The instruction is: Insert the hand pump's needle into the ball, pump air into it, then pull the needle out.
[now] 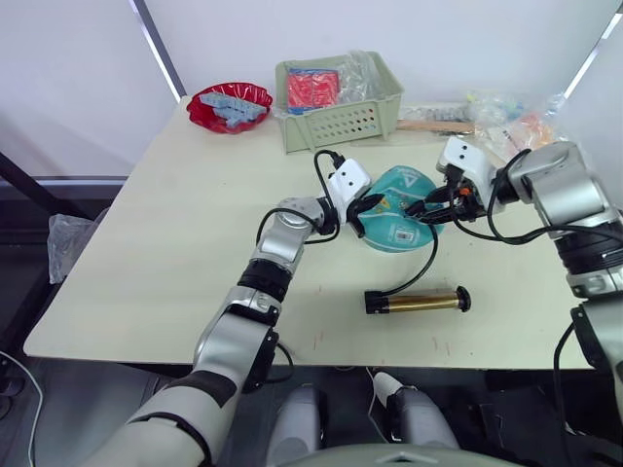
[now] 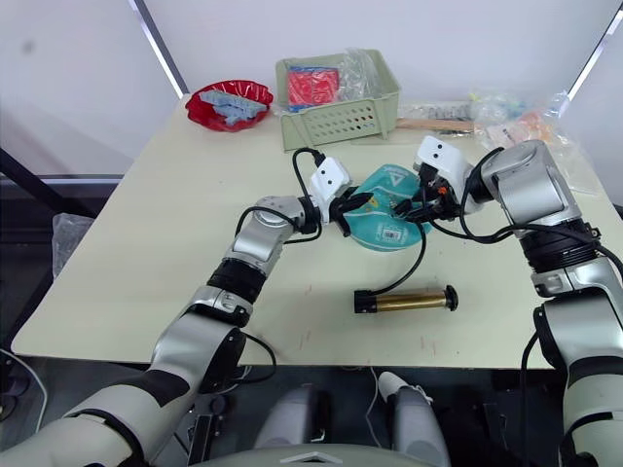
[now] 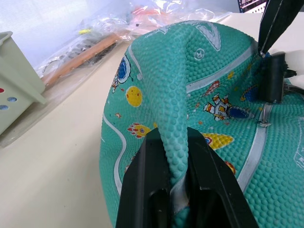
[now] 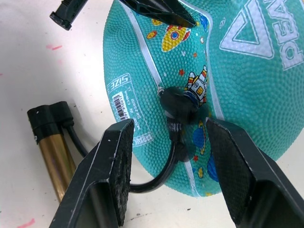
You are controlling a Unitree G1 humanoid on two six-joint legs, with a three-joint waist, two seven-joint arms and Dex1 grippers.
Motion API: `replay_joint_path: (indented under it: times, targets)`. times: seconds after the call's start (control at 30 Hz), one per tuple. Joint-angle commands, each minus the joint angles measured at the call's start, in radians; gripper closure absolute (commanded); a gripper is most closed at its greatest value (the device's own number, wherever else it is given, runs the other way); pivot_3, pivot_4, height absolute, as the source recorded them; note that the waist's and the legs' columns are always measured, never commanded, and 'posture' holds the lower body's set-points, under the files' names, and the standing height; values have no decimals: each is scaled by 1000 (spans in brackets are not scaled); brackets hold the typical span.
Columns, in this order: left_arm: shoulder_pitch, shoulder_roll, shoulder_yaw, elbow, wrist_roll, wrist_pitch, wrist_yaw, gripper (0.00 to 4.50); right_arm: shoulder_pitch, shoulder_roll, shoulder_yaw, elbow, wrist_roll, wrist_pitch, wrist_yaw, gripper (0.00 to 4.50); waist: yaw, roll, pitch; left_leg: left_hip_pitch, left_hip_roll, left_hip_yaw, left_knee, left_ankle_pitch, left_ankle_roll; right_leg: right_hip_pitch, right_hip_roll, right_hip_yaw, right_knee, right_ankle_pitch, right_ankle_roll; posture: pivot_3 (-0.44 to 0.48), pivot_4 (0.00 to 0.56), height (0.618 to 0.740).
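Table (image 1: 175, 243) mid: L hand (image 3: 171, 175) pinches ball (image 1: 397, 216) fold, R hand (image 4: 171, 171) part open astride needle (image 4: 178, 105).

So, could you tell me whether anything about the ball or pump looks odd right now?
Yes: the ball is badly deflated. The left end effector is shut on a raised fold of its slack rubber. The pump's fitting sits against the ball, while the hand pump lies unattended on the table.

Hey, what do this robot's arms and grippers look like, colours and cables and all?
Both arms are silver-grey metal segments with black joints and loose black cables. Each wrist carries a white boxy module. The left gripper and right gripper each have two black, flat, tapering fingers.
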Motion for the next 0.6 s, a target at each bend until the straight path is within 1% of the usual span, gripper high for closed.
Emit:
replay_joint_path:
  times: [0.03, 0.23, 0.6]
  targets:
    - [39, -5, -50, 46, 33, 26, -15, 4500, -44, -24, -10, -2, 14, -1, 13, 2005, -1, 0, 0, 0, 0, 0, 0, 0, 0, 0, 0, 0, 0, 0, 0, 0, 150, 738]
    - [38, -5, -49, 51, 34, 24, -12, 4500, -46, -10, -10, 21, 17, -8, -12, 2005, -1, 0, 0, 0, 0, 0, 0, 0, 0, 0, 0, 0, 0, 0, 0, 0, 150, 738]
    - [49, -7, -51, 43, 33, 29, -12, 4500, -30, 39, 9, -5, 51, 20, -16, 2005, 0, 0, 0, 0, 0, 0, 0, 0, 0, 0, 0, 0, 0, 0, 0, 0, 150, 738]
